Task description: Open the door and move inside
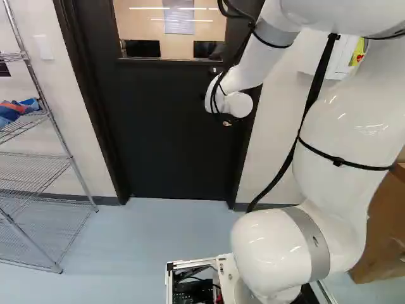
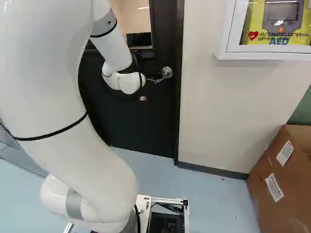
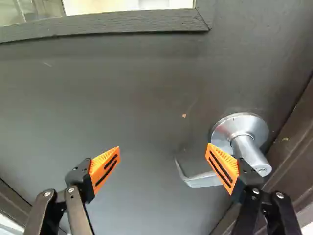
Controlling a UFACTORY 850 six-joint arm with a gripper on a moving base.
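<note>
Steel wire racking (image 1: pixel 31 166) flanks your way in at the far left; your base will need to pass it cleanly later. Right of it, the black door (image 1: pixel 171 126) sits shut in its frame, so you're at the opening step, lining up on the latch. Your pincer (image 3: pixel 163 148) is spread wide in front of the door with nothing gripped. The silver lever handle (image 3: pixel 200 180) is on the door's right side: its free end shows between the fingers, while its root lies behind the right-hand one. Whether that finger touches it, you can't tell. I'd shift the pincer a little right to centre on the lever, ease in, then close and turn it down; forward now, the right finger could jam on the handle. Farthest right, nearer you, a cardboard box (image 2: pixel 262 194) stands by the wall; mind it when you drive through.
</note>
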